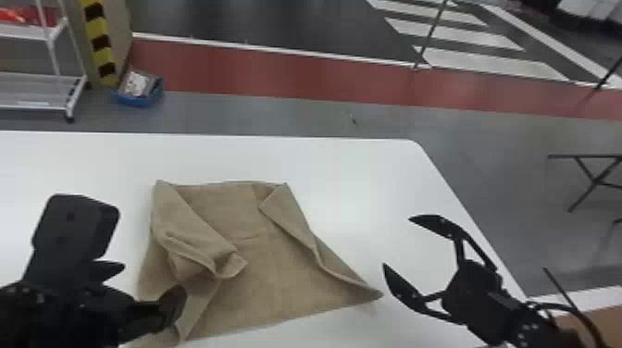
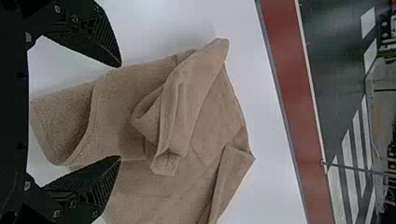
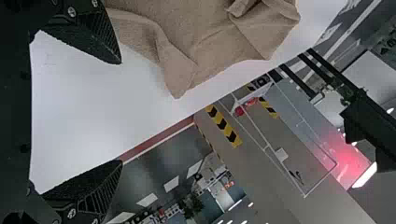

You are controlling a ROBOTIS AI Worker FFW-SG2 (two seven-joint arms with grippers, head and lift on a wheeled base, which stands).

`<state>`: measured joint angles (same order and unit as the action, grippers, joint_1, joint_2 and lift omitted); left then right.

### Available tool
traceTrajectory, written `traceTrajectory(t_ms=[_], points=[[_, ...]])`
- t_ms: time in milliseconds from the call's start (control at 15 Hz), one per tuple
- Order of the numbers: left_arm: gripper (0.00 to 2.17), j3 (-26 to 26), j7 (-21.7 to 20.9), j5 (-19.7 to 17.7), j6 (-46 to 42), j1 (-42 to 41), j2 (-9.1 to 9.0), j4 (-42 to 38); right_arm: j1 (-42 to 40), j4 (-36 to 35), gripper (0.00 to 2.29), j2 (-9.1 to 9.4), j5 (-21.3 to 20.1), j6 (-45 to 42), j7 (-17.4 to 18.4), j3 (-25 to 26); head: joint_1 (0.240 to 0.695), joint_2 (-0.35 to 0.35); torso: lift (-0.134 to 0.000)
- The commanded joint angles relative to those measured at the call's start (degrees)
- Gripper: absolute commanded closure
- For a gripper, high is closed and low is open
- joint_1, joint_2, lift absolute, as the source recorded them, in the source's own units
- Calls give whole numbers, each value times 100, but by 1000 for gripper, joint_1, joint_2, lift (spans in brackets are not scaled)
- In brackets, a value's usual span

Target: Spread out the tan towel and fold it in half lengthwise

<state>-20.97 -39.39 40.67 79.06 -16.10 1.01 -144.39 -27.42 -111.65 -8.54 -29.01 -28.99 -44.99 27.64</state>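
Bright going here on the white worktop, pale and softly lit between the left gripper and the right gripper! Shadows are gentle: a faint grey one hugs the towel near the left gripper, no hard line to it. Both grippers come up almost black, small pale glints on their screws. Out past them, the floor drops dimmer, with a dull sheen. And look beyond the right gripper's fingertips, in its wrist view: a white light glares hard, a hazy red glow blooming right beside it!
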Motion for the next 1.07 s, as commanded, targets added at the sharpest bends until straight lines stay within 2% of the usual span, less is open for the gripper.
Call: traceTrajectory(t_ms=[0,133,333,533,733,1000], points=[[215,76,-148,-32,-211,134,462,130,70,38,147,-139,-254,101,-27,4,695,-270,-128],[215,93,-227,-191,-246,204,954,280,210,47,167,-148,-386,259,-150,-5,695,-262,-128],[269,137,-227,-445,-281,231,1833,323,281,3,205,-96,-712,364,-282,-163,695,-235,-128],[269,137,-78,-621,-352,160,2606,156,131,-366,211,-16,-1098,593,-510,-312,695,-165,-128],[269,76,213,-700,-510,55,3107,-11,-115,-832,218,45,-1371,839,-669,-383,695,-117,-128],[269,32,336,-692,-650,-7,3520,-134,-352,-1183,279,80,-1801,1208,-976,-593,695,-77,-128]])
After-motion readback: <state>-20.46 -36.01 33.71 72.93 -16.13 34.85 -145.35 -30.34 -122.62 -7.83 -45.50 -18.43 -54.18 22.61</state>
